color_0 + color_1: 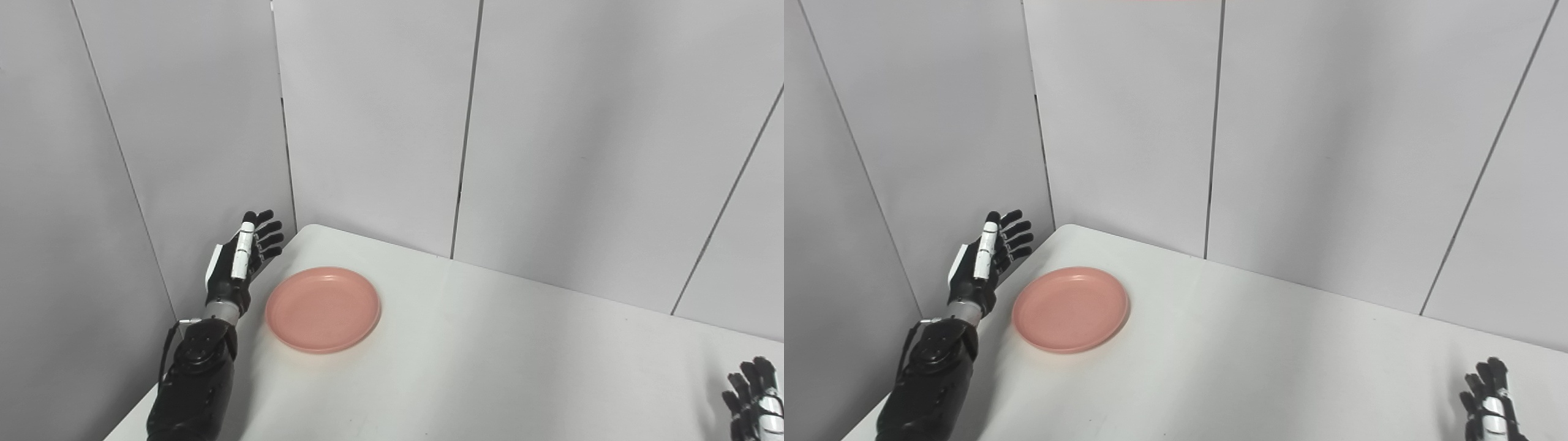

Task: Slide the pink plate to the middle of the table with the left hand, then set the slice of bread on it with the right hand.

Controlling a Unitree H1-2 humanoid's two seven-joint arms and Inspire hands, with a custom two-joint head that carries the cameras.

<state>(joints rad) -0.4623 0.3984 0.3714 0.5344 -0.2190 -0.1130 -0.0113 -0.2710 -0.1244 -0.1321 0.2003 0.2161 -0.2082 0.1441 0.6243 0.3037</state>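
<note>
Pink plate lies flat near the far left corner of the white bench, empty, right way up. No bread visible in either view.

Left hand just beside the plate's left rim, apart from it, raised at the bench's left edge. Fingers spread and extended, palm turned toward the plate, holding nothing. Right hand low at the near right corner, partly cut off by the frame; fingers look loosely apart, nothing in them.

Step in hand, by my reading: the slide, not yet begun. To do it well, lower the palm edge against the rim's outer left side, keep contact low so the plate does not tip, and push steadily rightward and toward the near edge. Shallow rim may slip under the fingers.
</note>
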